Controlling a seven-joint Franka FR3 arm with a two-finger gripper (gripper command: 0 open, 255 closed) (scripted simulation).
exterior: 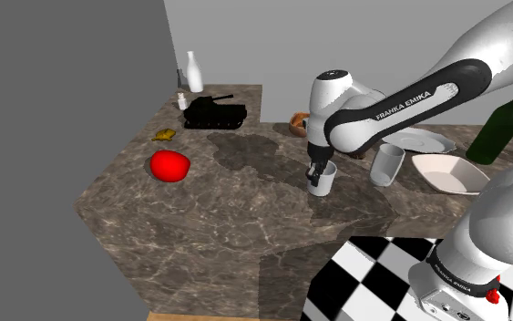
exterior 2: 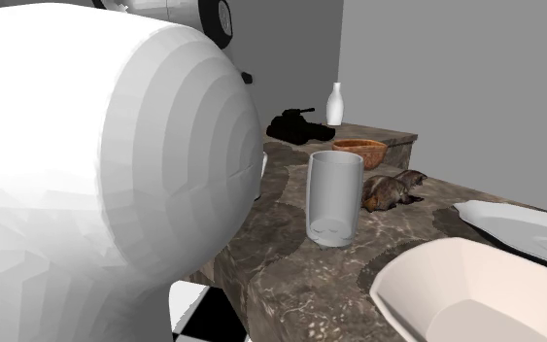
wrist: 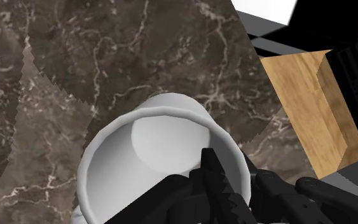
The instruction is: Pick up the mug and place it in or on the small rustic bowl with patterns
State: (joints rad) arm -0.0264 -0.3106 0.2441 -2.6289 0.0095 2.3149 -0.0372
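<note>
Big white arm link (exterior 2: 96,165) across near left, grey handleless cup (exterior 2: 334,194) upright on brown marbled table (exterior 2: 300,272), orange-brown patterned bowl (exterior 2: 359,153) behind it, brown lump (exterior 2: 390,191) beside, black toy tank (exterior 2: 298,126), white bottle (exterior 2: 335,103), white plate (exterior 2: 524,228), cream dish (exterior 2: 475,291) near right

Black toy tank (exterior: 214,112), red object (exterior: 169,165), green bottle (exterior: 500,123)

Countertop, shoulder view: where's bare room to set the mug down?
The countertop is bare between the red fruit and the mug, down to its near edge. Crowded at the shoulder view's right: cup, plate, white dish, green bottle. A toy tank and white bottle fill the far corner.
</note>
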